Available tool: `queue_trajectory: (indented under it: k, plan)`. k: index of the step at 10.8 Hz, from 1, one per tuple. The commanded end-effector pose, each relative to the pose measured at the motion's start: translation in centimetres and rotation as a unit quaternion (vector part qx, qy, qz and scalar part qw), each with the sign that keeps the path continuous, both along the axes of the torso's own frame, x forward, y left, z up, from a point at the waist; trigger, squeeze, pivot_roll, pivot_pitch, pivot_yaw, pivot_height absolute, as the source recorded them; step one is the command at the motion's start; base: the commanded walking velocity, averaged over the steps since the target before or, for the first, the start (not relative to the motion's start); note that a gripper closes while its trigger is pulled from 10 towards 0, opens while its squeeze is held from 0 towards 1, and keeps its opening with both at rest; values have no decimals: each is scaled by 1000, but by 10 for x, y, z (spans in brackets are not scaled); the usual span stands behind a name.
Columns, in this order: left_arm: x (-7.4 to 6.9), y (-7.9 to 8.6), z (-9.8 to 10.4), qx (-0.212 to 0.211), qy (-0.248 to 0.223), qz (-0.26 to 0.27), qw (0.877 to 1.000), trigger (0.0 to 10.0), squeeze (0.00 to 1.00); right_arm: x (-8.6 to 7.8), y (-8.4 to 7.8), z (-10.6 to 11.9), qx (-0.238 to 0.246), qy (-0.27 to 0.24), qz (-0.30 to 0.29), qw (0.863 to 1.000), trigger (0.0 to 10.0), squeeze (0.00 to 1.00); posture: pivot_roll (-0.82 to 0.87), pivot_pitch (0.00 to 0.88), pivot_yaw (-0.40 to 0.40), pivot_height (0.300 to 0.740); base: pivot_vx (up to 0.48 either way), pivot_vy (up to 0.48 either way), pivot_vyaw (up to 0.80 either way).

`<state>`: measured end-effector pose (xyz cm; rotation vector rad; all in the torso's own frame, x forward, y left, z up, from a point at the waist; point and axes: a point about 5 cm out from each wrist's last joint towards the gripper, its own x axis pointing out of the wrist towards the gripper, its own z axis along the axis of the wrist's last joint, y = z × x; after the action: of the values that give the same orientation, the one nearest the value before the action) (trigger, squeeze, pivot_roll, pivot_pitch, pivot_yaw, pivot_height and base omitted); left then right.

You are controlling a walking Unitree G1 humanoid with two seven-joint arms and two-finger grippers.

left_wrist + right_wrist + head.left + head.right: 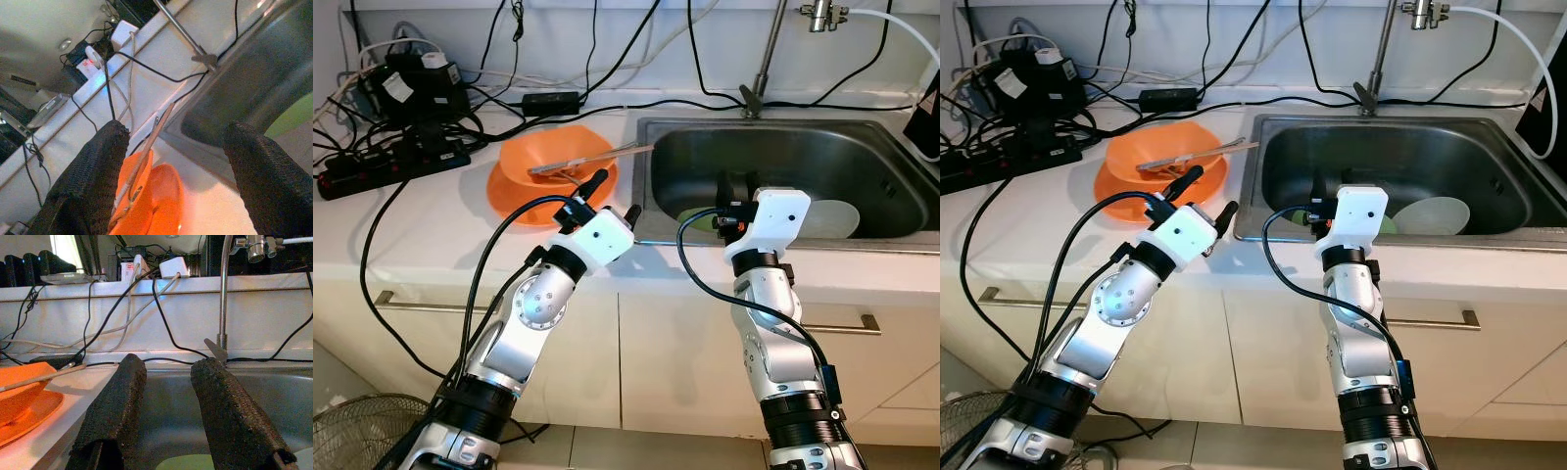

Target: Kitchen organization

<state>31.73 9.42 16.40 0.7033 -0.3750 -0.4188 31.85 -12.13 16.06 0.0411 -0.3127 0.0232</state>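
Black-fingered left end effector [614,196] and right end effector [736,191], both spread, empty, at white worktop [431,220] edge. Beyond, glossy orange bowl [558,162] on orange plate [514,196], chopsticks [590,159] across; stainless steel sink [783,147] beside.

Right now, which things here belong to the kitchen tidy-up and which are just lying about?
Job:
orange bowl
orange plate
chopsticks
white bowl
green dish
sink

Lying about:
power strip
cables
fan
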Motion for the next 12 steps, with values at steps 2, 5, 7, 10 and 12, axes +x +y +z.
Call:
queue_trajectory:
  k: [2,5,7,10,12]
  plan:
    - [7,4,4,18,-8,26,999,10000,0,1,0,2,-1,-5,-2,1000,10000,0,41,0,58,740,0,0,0]
    - [13,14,5,29,-12,75,997,10000,0,1,1,2,-2,-3,-1,1000,10000,0,45,0,54,740,0,0,0]
    - [19,18,2,57,-7,97,994,10000,0,2,2,2,-2,-2,2,1000,10000,0,44,0,54,740,0,0,0]
    - [25,17,2,78,-4,110,991,10000,0,2,1,2,-3,-3,-1,1000,10000,0,36,0,57,740,0,0,0]
    - [25,17,1,79,-3,119,990,10000,0,3,1,2,-3,-4,-1,1000,10000,0,36,0,58,740,0,0,0]
